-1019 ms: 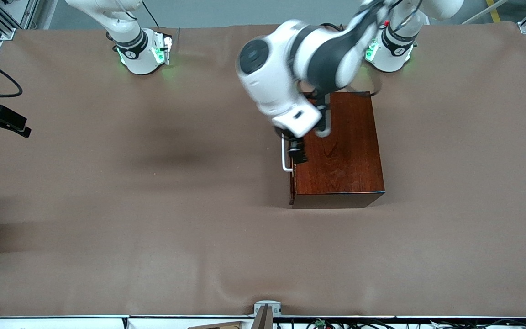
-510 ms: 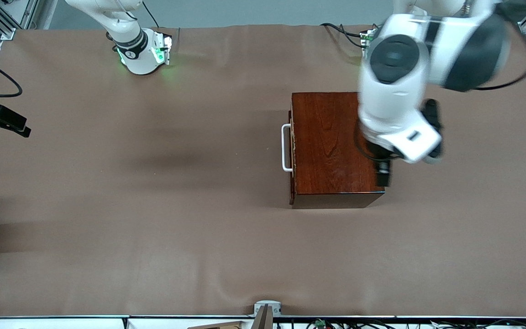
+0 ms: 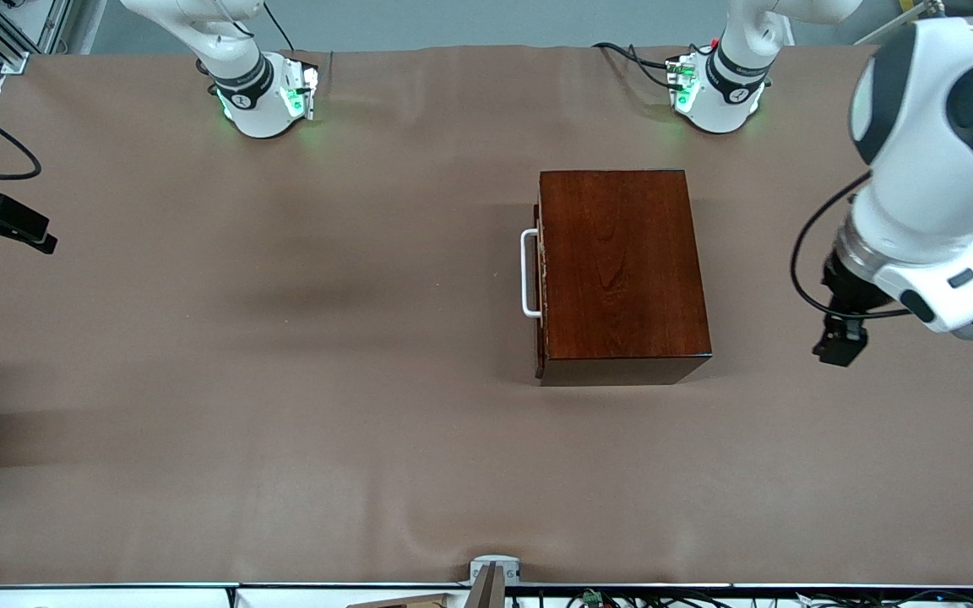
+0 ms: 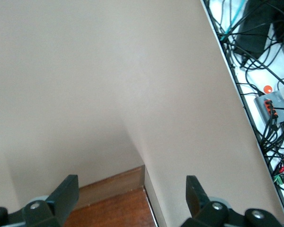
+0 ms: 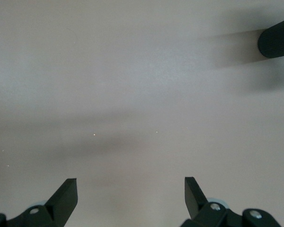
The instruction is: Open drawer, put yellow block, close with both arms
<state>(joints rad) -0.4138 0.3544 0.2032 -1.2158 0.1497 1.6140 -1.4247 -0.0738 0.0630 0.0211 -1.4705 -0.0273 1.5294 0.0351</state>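
Note:
The dark mahogany box (image 3: 622,262) stands on the brown table, with the drawer shut and its white bar handle (image 3: 529,273) facing the right arm's end. The yellow block is out of view. My left gripper (image 3: 841,344) hangs over bare table beside the box, toward the left arm's end. In the left wrist view the left gripper (image 4: 132,189) is open and empty, with a corner of the box (image 4: 118,205) showing between its fingers. The right gripper shows at the left edge of the front view. In the right wrist view the right gripper (image 5: 131,191) is open and empty over bare table.
My right gripper (image 3: 5,221) sticks in at the right arm's end of the table. Cables and connectors (image 4: 270,94) lie off the table's edge in the left wrist view. A black rounded object (image 5: 277,40) shows in the right wrist view.
My left arm has swung from the drawer handle, across the top of the box, out over bare table at the left arm's end. The drawer stays shut.

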